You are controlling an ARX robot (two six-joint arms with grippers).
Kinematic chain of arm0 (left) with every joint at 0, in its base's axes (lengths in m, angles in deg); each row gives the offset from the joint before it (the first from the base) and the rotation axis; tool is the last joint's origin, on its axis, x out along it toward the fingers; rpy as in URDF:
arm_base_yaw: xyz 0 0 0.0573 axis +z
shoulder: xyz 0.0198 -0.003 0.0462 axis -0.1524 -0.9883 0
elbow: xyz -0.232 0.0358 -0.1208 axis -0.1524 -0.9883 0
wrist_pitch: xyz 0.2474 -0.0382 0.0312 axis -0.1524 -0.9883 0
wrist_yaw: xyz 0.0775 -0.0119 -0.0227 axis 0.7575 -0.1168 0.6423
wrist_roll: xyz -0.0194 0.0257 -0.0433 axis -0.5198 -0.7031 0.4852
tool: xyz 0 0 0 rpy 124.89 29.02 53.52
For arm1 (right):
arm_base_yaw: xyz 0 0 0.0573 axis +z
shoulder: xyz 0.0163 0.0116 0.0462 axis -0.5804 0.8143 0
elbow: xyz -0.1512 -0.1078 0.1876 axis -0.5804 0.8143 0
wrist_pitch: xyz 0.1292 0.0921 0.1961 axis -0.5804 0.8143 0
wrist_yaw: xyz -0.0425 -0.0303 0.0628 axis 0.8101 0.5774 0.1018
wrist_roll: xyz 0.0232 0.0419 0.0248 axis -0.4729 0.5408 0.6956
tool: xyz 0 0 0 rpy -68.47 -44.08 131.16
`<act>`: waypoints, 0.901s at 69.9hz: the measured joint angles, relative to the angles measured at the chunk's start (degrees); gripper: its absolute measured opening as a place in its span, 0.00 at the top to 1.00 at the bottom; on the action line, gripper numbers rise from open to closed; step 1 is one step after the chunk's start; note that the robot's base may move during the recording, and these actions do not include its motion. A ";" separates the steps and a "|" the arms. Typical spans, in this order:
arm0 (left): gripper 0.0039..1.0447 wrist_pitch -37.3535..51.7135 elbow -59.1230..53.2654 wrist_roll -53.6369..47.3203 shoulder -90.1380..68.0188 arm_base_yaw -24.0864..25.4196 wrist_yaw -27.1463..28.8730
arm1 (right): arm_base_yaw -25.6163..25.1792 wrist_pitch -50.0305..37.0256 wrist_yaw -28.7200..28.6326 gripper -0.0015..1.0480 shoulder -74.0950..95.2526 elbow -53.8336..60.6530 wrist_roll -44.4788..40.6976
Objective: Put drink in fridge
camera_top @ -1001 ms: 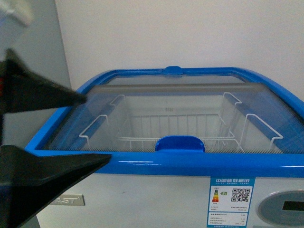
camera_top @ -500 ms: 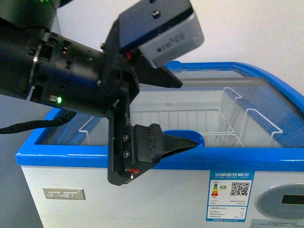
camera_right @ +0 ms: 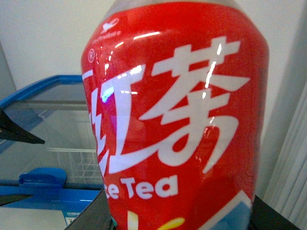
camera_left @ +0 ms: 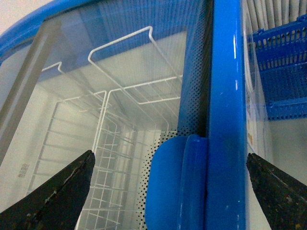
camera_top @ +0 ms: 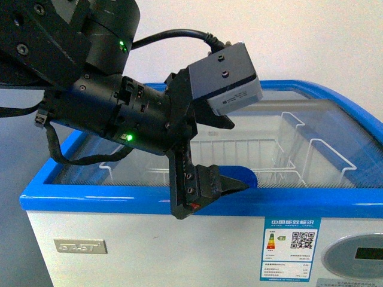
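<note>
The drink (camera_right: pixel 177 110) fills the right wrist view. Its red label carries large white Chinese characters with "Tea" in white beneath; the cap is out of frame. The right tool (camera_right: pixel 182 218) grips the drink, dark fingers (camera_right: pixel 276 215) showing on both sides of its lower body. The drink is held in the air, well apart from the fridge (camera_top: pixel 119 200), and is not visible in the front view.

The left tool (camera_top: pixel 239 155) is open, its jaws spread either side of the blue lid handle (camera_top: pixel 250 178). Contact cannot be confirmed. The glass lid (camera_top: pixel 335 119) covers the white wire basket (camera_top: pixel 323 158).
</note>
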 joint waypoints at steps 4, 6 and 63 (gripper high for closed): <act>0.08 0.00 1.33 -0.35 -1.31 0.13 0.61 | 0.00 0.02 0.00 0.64 0.00 0.00 0.00; 0.08 0.00 2.21 -0.63 -2.12 0.24 1.07 | 0.00 0.02 0.00 0.64 0.00 0.00 0.00; 0.08 -23.74 70.42 -1.46 -40.02 1.84 9.42 | 0.00 0.02 0.09 0.64 0.00 0.00 0.00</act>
